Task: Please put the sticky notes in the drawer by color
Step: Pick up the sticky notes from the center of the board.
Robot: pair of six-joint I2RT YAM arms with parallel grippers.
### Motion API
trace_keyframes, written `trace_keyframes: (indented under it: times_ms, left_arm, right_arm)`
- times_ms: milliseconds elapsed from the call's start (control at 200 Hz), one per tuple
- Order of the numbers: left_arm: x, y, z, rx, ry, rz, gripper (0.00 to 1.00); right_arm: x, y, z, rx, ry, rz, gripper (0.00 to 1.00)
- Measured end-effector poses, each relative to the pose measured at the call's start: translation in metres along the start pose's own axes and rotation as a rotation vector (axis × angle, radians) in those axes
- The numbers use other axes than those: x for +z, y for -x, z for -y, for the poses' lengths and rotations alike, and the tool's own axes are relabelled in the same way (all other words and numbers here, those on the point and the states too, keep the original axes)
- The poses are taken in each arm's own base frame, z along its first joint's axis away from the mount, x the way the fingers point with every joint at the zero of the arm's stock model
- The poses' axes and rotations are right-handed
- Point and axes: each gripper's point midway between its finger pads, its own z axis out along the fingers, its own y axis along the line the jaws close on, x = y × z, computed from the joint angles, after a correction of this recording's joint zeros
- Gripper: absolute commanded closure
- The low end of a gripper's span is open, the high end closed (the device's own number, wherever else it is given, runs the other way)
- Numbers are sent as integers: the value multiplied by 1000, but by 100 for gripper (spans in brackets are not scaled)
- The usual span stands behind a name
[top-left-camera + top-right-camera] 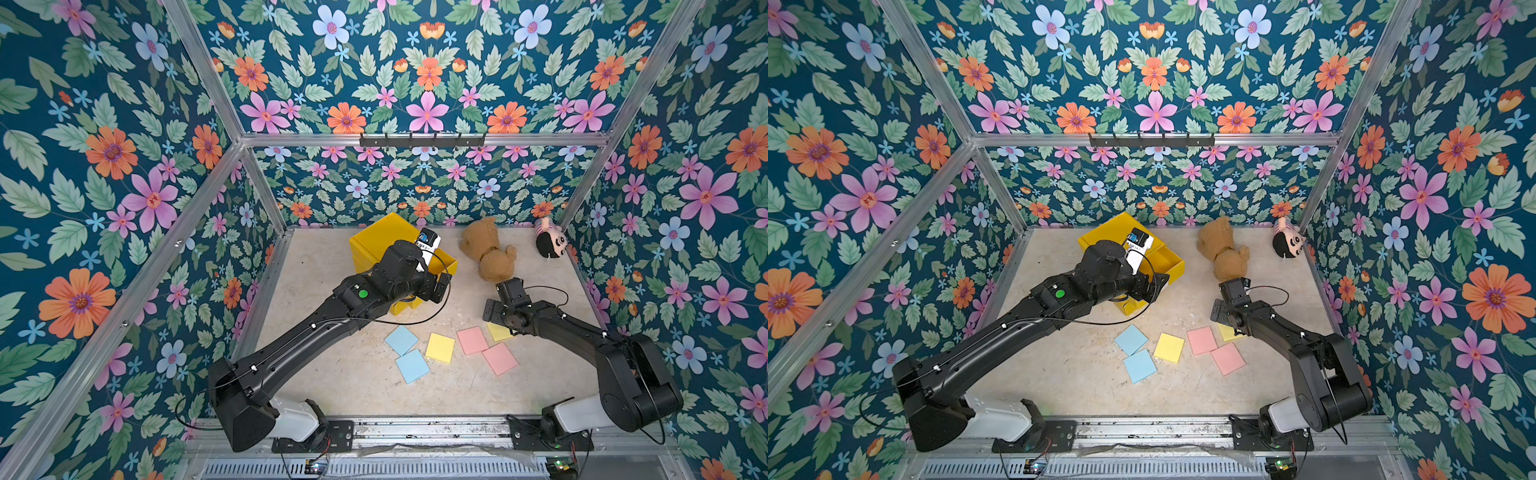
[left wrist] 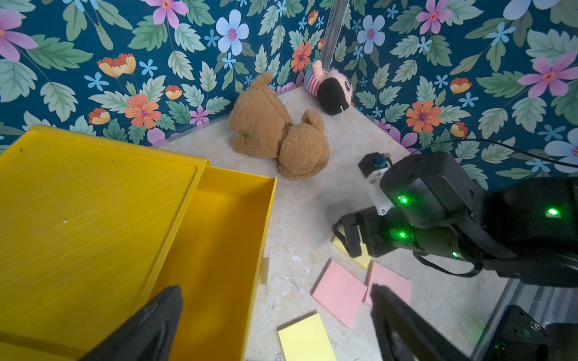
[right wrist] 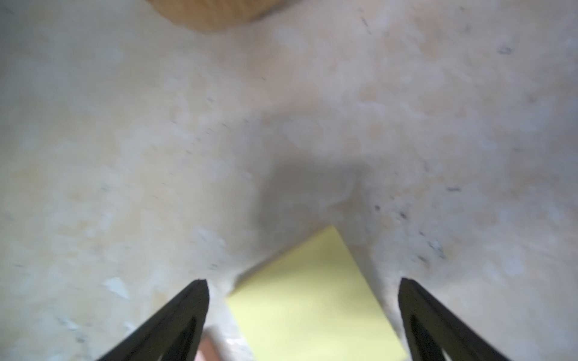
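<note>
– Jaws on the right gripper [image 3: 303, 283] are standing wide apart, gripping nothing, and they are straddling a corner of a yellow note [image 3: 312, 306] that is lying flat on the table [image 3: 125, 156].

– So it is lining up a pick. What is making that tricky?

– Paper that thin is giving the fingertips no edge to bite. I would be setting one fingertip on the sheet and the other just off its edge, then closing slowly so the paper is buckling up into the pinch. The pink notes [image 1: 472, 340] are lying just beside it, so a sloppy close is risking dragging one along.

– Where are the others lying?

– All six are lying on the table in a loose row nearer its front edge: the second yellow note [image 1: 440, 348] mid-row, the blue notes [image 1: 401, 340] toward the left.

– And the drawer?

– The drawer cabinet [image 1: 374, 241] is sitting at the back edge, left of middle, with its top drawer [image 2: 219, 234] pulled out and looking empty. The left gripper [image 2: 275, 289], jaws also spread and empty, is hovering by that drawer. A teddy bear [image 1: 486, 253] and a doll [image 1: 548, 243] are lying toward the back right corner, well apart from the notes.
</note>
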Motion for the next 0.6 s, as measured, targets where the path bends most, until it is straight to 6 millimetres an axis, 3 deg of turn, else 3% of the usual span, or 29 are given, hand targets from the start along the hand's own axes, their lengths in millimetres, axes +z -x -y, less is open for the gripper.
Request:
trace_keyframes:
  times_ms: [65,215,600]
  left_arm:
    - [0,0,-1,7,2,1,1]
    - [0,1,-3,7,5,2,1]
    - [-2,-1,-5,9,6,-6,1]
  right_arm:
    - [-2,-11,8,-21,-16,-16,1]
    - [-1,-18,6,-46,7,-31,1]
    - [11,-28,-14,-106,102,-92,1]
